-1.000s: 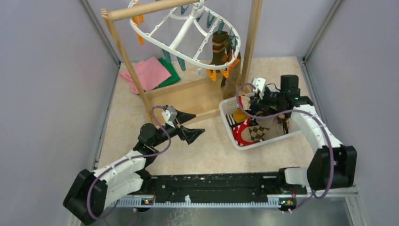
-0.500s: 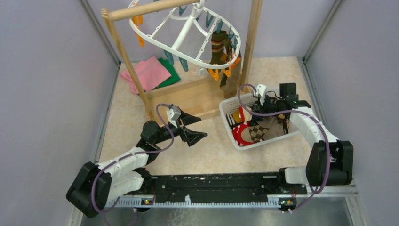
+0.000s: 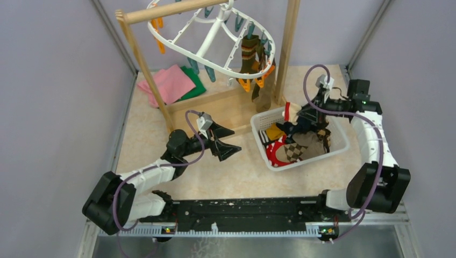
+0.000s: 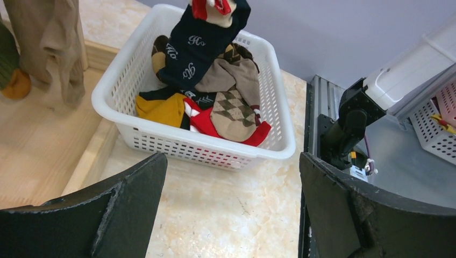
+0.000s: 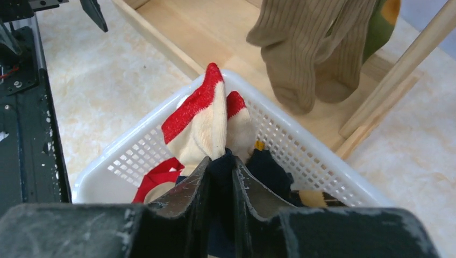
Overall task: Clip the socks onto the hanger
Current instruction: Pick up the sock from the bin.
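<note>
Light is bright, even and diffuse, falling from above. The marbled table [image 3: 236, 177] carries only faint, soft shadows beside the white basket [image 3: 261, 133] and under the arms, with no glare. The overhead view is sharp throughout, though the walls [image 3: 54, 107] splay outward toward its edges.

In the left wrist view the black fingers [image 4: 118, 215] of the left gripper [image 4: 232, 157] are dark and soft, while the basket is crisp. In the right wrist view the right gripper [image 5: 221, 161] blurs close up. The navy sock [image 5: 201, 129] shows its red-and-cream cuff in focus, and the tan socks [image 5: 301, 48] are slightly soft.
</note>
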`<action>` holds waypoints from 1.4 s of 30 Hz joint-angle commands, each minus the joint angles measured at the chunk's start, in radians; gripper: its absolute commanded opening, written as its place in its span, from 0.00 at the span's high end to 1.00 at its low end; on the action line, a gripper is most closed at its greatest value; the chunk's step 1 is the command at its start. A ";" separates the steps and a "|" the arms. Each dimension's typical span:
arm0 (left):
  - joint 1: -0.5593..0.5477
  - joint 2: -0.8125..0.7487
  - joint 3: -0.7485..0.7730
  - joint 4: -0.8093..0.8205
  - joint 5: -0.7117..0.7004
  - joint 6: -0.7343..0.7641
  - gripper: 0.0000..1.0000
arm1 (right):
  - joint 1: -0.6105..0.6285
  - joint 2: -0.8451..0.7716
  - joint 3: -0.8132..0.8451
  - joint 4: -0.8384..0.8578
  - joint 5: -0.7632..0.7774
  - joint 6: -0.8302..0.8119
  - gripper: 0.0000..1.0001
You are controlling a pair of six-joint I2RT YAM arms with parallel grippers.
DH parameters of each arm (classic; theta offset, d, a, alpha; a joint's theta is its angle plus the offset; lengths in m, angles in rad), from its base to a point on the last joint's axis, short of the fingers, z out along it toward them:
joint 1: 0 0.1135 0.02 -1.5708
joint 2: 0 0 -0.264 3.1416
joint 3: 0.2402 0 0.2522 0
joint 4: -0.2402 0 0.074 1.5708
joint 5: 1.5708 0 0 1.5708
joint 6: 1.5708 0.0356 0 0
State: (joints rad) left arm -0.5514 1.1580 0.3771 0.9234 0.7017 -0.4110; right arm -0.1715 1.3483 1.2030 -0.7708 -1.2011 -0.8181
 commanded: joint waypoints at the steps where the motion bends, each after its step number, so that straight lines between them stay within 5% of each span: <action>1: -0.002 0.043 0.047 0.085 0.050 -0.029 0.01 | 0.002 0.011 -0.117 0.077 0.021 0.076 0.77; 7: -0.001 0.052 0.054 0.090 0.041 -0.014 0.01 | 0.059 0.053 -0.158 0.102 0.198 0.038 0.54; 15: 0.001 0.052 0.057 0.070 0.039 0.006 0.01 | 0.122 0.106 -0.106 -0.063 0.326 -0.145 0.50; 18: 0.001 0.049 0.056 0.067 0.039 0.006 0.01 | 0.122 0.102 -0.113 0.035 0.446 -0.059 0.14; 20: 0.000 0.044 0.055 0.064 0.042 0.006 0.01 | 0.111 0.111 -0.099 0.068 0.499 -0.038 0.11; 27: 0.001 0.021 0.043 0.043 0.032 0.016 0.01 | 0.084 0.117 -0.045 0.041 0.465 -0.045 0.13; 33: 0.001 0.034 0.043 0.062 0.054 -0.012 0.01 | 0.106 0.189 -0.043 -0.091 0.396 -0.127 0.31; 37: -0.001 0.034 0.039 0.070 0.060 -0.030 0.01 | 0.133 0.163 -0.107 -0.085 0.397 -0.146 0.35; 42: -0.001 0.058 0.040 0.106 0.078 -0.079 0.01 | 0.136 0.118 -0.081 -0.122 0.377 -0.157 0.74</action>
State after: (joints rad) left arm -0.5514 1.2015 0.3988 0.9421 0.7444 -0.4511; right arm -0.0410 1.5322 1.0981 -0.8543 -0.7753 -0.9474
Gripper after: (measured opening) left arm 0.987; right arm 0.402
